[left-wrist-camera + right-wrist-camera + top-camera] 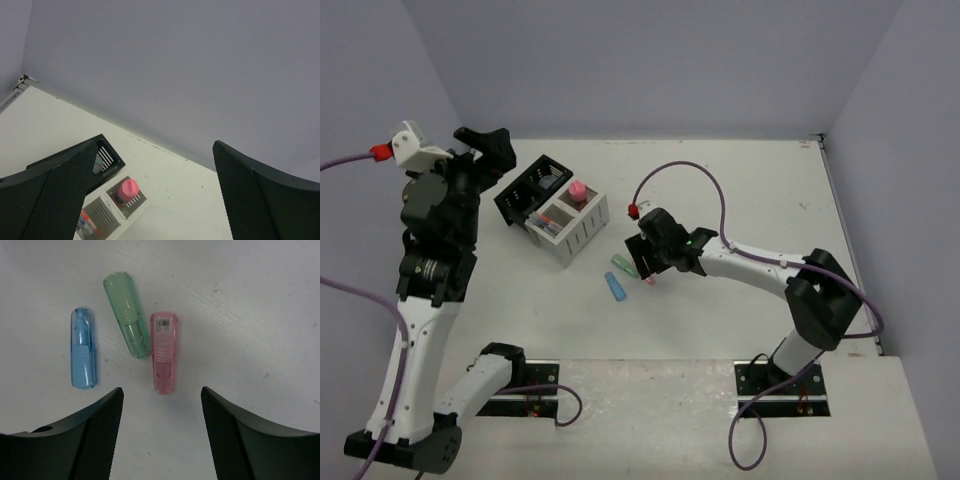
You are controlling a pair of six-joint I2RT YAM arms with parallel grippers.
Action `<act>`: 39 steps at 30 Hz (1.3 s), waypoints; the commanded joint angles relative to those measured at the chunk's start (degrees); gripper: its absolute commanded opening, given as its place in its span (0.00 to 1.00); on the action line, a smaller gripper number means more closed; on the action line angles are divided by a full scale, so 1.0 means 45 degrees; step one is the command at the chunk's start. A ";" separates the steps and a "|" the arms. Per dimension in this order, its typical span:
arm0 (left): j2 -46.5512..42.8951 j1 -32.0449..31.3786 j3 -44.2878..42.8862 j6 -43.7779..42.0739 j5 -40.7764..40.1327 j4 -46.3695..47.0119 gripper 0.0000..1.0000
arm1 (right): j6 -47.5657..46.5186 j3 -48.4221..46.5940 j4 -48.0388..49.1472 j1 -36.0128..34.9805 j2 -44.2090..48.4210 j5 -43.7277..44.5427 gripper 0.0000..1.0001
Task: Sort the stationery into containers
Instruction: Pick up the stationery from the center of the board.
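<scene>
Three short sticks lie side by side on the table: blue (83,350), green (127,315) and pink (164,352). My right gripper (161,392) hangs low over them, open, and the near end of the pink stick lies just ahead of the gap between its fingers. From above, the blue stick (615,287) and green stick (623,266) show beside that gripper (646,268). The black container (533,188) and the white container (582,232) stand together at the left. A pink-capped bottle (578,190) stands in the white one. My left gripper (156,150) is raised above them, open and empty.
Orange-tipped pens (87,222) lie in the white container's near compartment. A pale piece (98,162) shows inside the black container (111,156). Grey walls close the table at the back and both sides. Purple cables loop over both arms.
</scene>
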State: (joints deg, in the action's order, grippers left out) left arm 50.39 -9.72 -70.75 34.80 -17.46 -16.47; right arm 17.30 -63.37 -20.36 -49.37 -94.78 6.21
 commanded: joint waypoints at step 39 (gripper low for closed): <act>0.0364 -0.3931 0.5776 0.2506 0.7925 0.4618 1.00 | -0.0684 0.1351 0.2699 -0.0596 0.5832 -0.0816 0.00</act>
State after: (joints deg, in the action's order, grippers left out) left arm 49.58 -20.03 -46.92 38.68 21.08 -6.70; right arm 16.54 -60.26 -17.02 -50.63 -73.21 7.56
